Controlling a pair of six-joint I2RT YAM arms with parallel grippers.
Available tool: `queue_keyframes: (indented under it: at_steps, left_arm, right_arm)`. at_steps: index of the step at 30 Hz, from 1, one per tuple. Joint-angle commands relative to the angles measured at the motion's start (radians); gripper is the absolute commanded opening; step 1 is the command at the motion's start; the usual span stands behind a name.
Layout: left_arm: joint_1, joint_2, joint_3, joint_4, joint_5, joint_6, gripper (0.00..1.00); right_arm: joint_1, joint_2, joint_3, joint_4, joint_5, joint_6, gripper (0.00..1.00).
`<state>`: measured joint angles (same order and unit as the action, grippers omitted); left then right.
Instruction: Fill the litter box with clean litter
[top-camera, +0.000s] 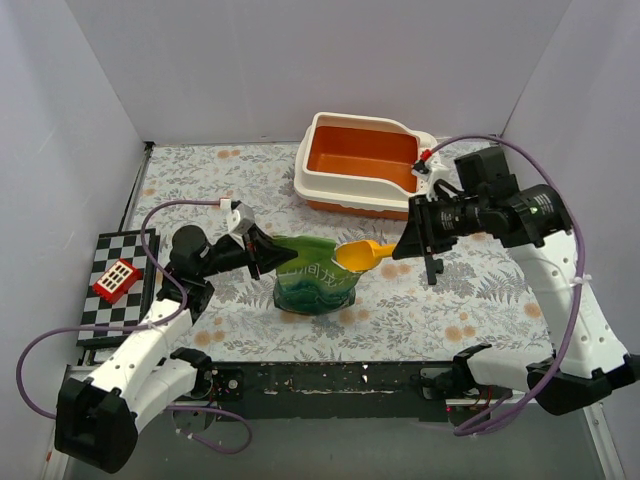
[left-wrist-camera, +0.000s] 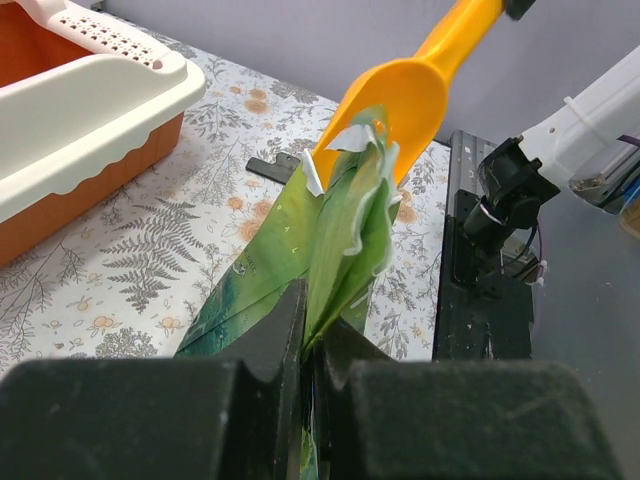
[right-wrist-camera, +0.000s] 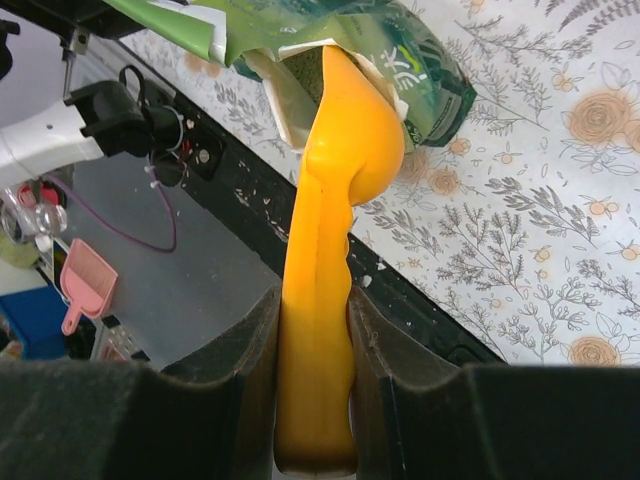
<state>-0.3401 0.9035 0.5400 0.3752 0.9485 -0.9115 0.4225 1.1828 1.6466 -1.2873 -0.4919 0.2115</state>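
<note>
Progress stands at nil: we see litter box, upper centre, bare; left gripper pinches green bag, right gripper clamps scoop.

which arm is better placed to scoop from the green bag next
Right. The right hand grips the yellow scoop, its bowl at the green bag mouth. The left hand is pinched shut on the bag's edge, holding it.
</note>
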Motion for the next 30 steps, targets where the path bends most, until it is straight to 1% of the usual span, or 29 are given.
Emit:
queue_keyframes:
  at_steps: [1,5,7,9,12,13,15,18,21,23,27,30]
  left_arm:
    - [-0.01,-0.048,-0.014,0.018,-0.022,0.005,0.0]
    - [-0.013,-0.078,0.029,-0.086,-0.066,0.074,0.0]
    - [-0.014,-0.086,0.084,-0.217,-0.109,0.15,0.0]
    - [-0.014,-0.09,0.138,-0.303,-0.14,0.219,0.0]
    - [-0.014,-0.097,0.201,-0.369,-0.192,0.304,0.0]
    - [-0.014,-0.097,0.219,-0.422,-0.211,0.33,0.0]
    - [-0.014,-0.092,0.253,-0.479,-0.238,0.379,0.0]
    - [-0.014,-0.133,0.262,-0.536,-0.306,0.428,0.0]
    - [-0.014,-0.19,0.256,-0.577,-0.382,0.457,0.0]
    - [-0.013,-0.209,0.281,-0.623,-0.415,0.471,0.0]
    - [-0.013,-0.207,0.347,-0.737,-0.455,0.493,0.0]
    - [-0.013,-0.212,0.356,-0.778,-0.507,0.503,0.0]
  right_arm:
    - [0.077,0.06,-0.014,0.022,0.053,0.009,0.01]
    - [0.098,0.122,-0.028,0.031,0.101,0.025,0.01]
    - [0.104,0.173,0.004,0.016,0.13,0.025,0.01]
    - [0.122,0.225,0.059,-0.004,0.136,0.029,0.01]
    - [0.171,0.311,0.146,-0.014,0.125,0.04,0.01]
    - [0.195,0.334,0.166,-0.009,0.112,0.048,0.01]
    - [0.226,0.394,0.214,0.006,0.096,0.066,0.01]
    - [0.252,0.458,0.301,0.016,0.069,0.088,0.01]
    - [0.256,0.521,0.402,-0.024,0.079,0.075,0.01]
    - [0.256,0.531,0.413,-0.023,0.069,0.071,0.01]
    - [0.256,0.526,0.369,-0.024,0.064,0.045,0.01]
    - [0.254,0.518,0.348,-0.021,0.058,0.031,0.01]
